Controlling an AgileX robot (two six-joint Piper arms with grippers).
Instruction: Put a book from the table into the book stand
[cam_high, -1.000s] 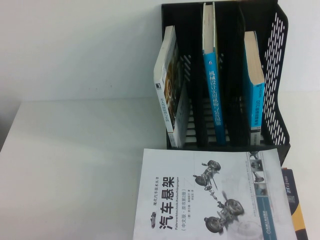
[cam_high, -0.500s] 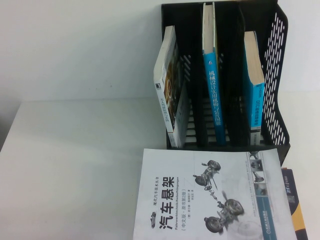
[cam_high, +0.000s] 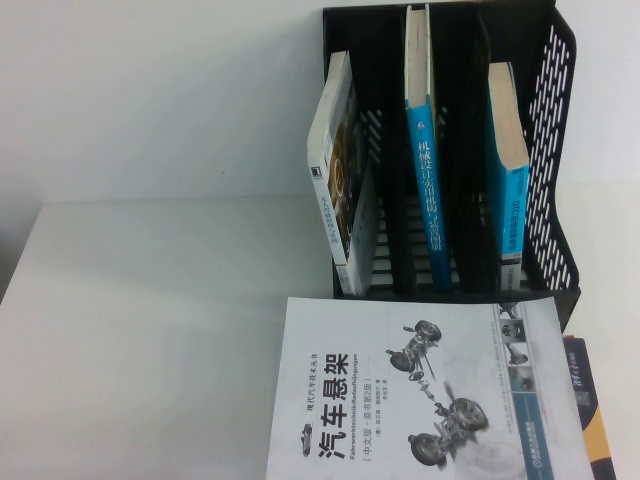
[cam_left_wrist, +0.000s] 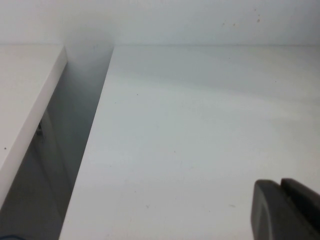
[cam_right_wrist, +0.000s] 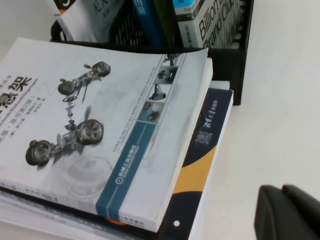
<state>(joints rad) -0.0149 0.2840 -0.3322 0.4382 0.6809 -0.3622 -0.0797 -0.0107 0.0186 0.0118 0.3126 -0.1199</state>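
We are finding the book (cam_high: 507, 165) already standing upright in the rightmost slot of the book stand (cam_high: 555, 150), its cyan spine facing the camera in the high view; the right wrist view is showing its grey part (cam_right_wrist: 212, 22) with the black words "Billion" and "Brand Club" partly readable. The stand is sitting at the far right of the table (cam_high: 150, 330).

The middle slot is holding a taller blue-spined book (cam_high: 427, 170) with white Chinese characters down the spine. The leftmost slot is holding a white book (cam_high: 338, 170) that is leaning to the left.

In front of the stand, a white book with a car-suspension drawing (cam_high: 420, 395) is lying flat, its cover reading "汽车悬架" and "Fahrwerktechnik: Radaufhängungen". It is resting on a dark blue and orange book (cam_right_wrist: 207, 145), whose edge is showing to the right.

Neither arm is appearing in the high view. The left gripper (cam_left_wrist: 287, 210) is hovering over bare tabletop; the right gripper (cam_right_wrist: 290, 212) is hovering over the table beside the stacked books. Both grippers are closed and empty.
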